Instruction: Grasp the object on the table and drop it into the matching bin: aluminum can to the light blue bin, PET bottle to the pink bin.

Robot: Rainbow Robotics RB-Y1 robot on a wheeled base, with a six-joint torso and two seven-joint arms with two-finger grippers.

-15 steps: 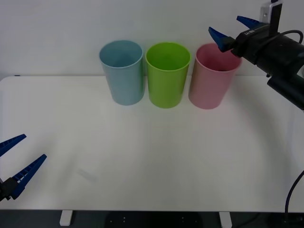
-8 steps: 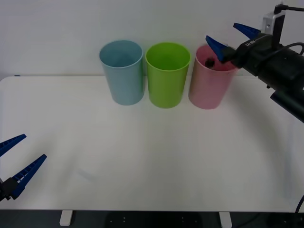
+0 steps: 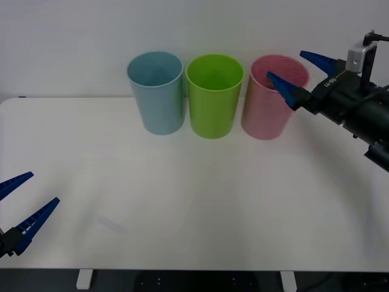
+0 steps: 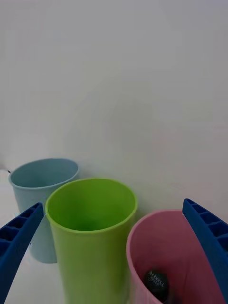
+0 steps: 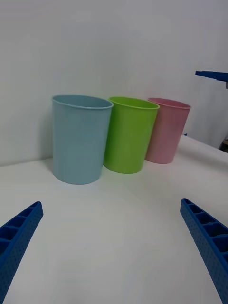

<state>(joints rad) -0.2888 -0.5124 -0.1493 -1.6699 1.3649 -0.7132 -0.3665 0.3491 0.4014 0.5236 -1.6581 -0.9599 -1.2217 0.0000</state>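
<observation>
The PET bottle (image 4: 156,283) lies inside the pink bin (image 3: 264,115), and only its black cap shows deep in the bin (image 4: 186,254) in the right wrist view. My right gripper (image 3: 285,66) hovers open and empty at the pink bin's rim, on its right side. The light blue bin (image 3: 159,97) stands at the left end of the row on the white table (image 3: 194,194). My left gripper (image 3: 44,187) waits open and empty at the table's near left corner, far from the bins.
A lime green bin (image 3: 214,100) stands between the blue and pink ones, almost touching both. The three bins line the table's far edge against a white wall. The broad white tabletop stretches in front of them.
My right gripper has drawn back to the right and slightly down from over the pink bin. The bottle's black cap, at the rim half a second ago, has sunk inside. The left arm stayed still.
</observation>
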